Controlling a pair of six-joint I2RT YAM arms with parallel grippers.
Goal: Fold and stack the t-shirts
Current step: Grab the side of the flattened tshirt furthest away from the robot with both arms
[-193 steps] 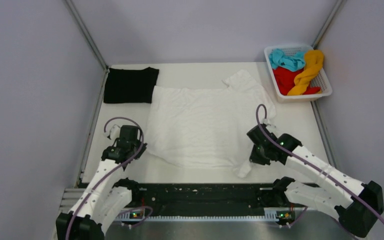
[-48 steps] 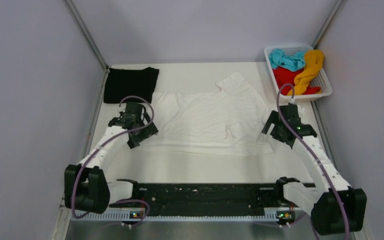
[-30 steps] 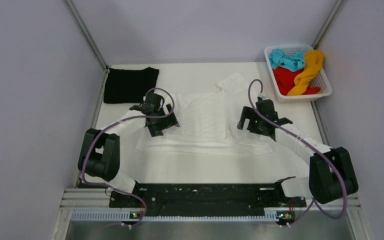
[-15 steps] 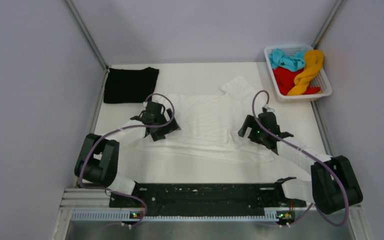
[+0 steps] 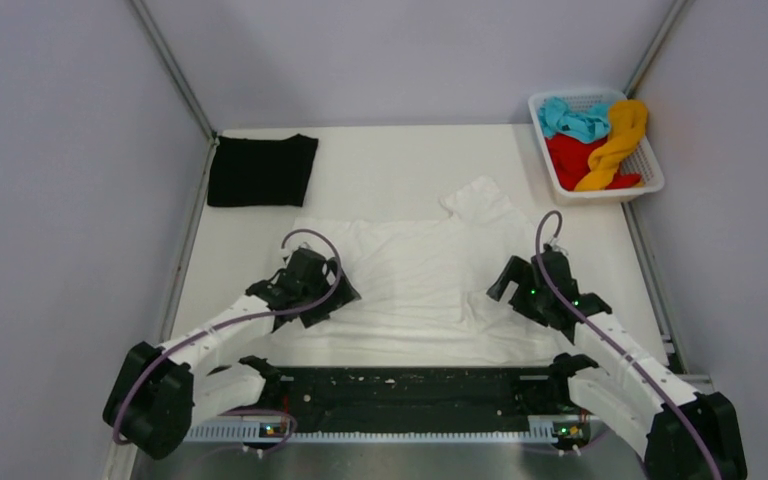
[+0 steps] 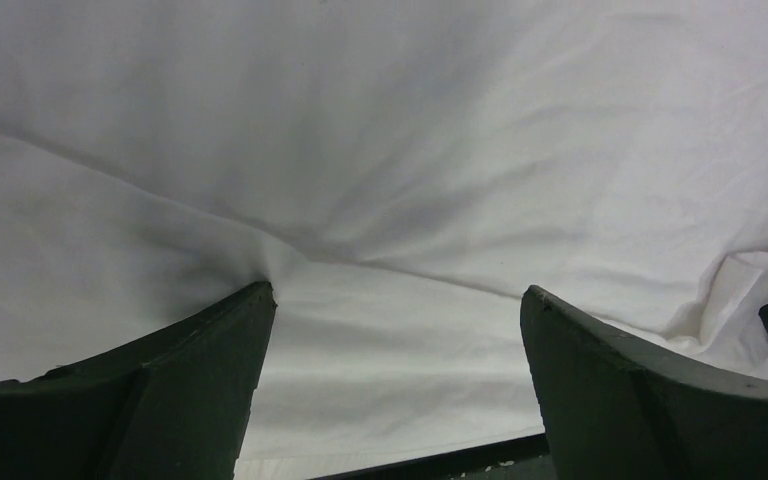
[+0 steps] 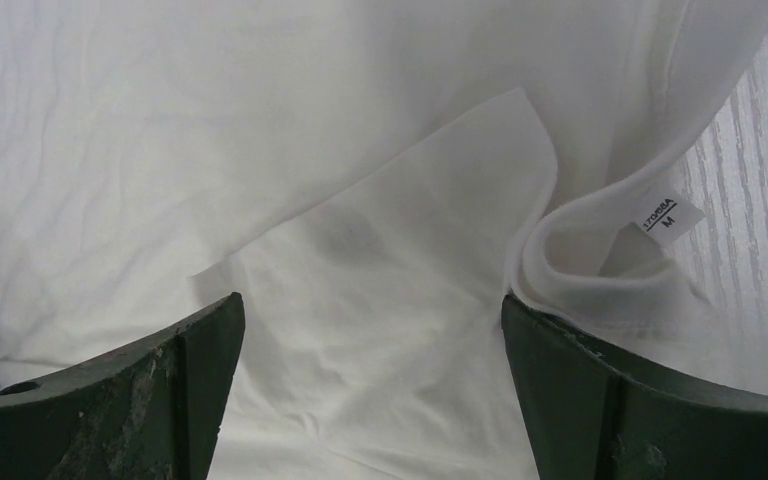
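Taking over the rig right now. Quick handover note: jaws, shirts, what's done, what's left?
Left gripper: jaws open, low over the white t-shirt, one fingertip against a crease.
Right gripper: jaws open over the same shirt, near its size label.
White t-shirt: mid-table, partly folded, wrinkled, one sleeve sticking out on the far side.
Black t-shirt: folded, far left corner. Done.
Teal t-shirt, red t-shirt, yellow-orange t-shirt: bunched in the basket, far right.
Left: finish the white one, probably stack it on the black, then those three.
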